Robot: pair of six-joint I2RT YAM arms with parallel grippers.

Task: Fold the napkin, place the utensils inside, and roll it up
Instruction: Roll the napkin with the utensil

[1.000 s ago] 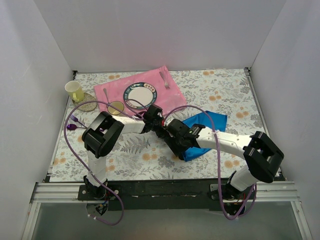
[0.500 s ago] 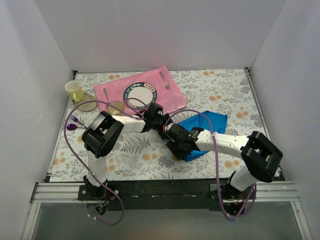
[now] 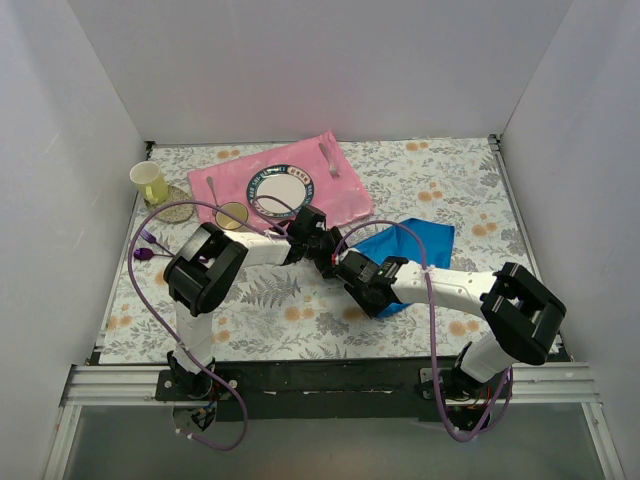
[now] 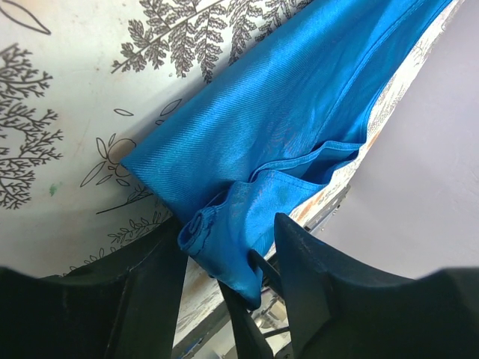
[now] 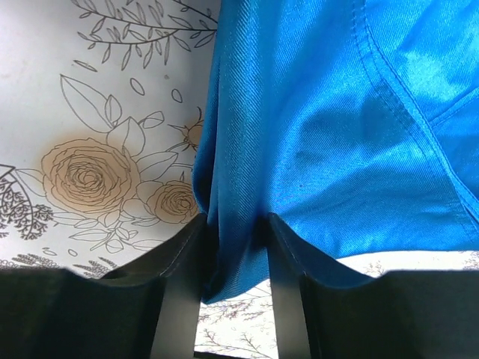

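Right, both arms meet near the middle of the desk [image 3: 450,180]. The napkin [image 3: 420,245] lies just right of centre, reaching from there toward the near edge, bunched and partly doubled over on itself. My right end effector [image 5: 236,221] is pinching a gathered fold of the blue cloth: the fabric fills the gap between its fingers and touches both. My left end effector [image 4: 230,228] stands spread, with a hemmed corner of the napkin hanging loose between its fingers. From above, the two sit almost touching at the napkin's left corner. The spoon [image 3: 231,215] with the gold bowl lies toward the far left corner of the desk, at the near-left edge of the pink mat [image 3: 340,200], just beside the plate [image 3: 280,187].
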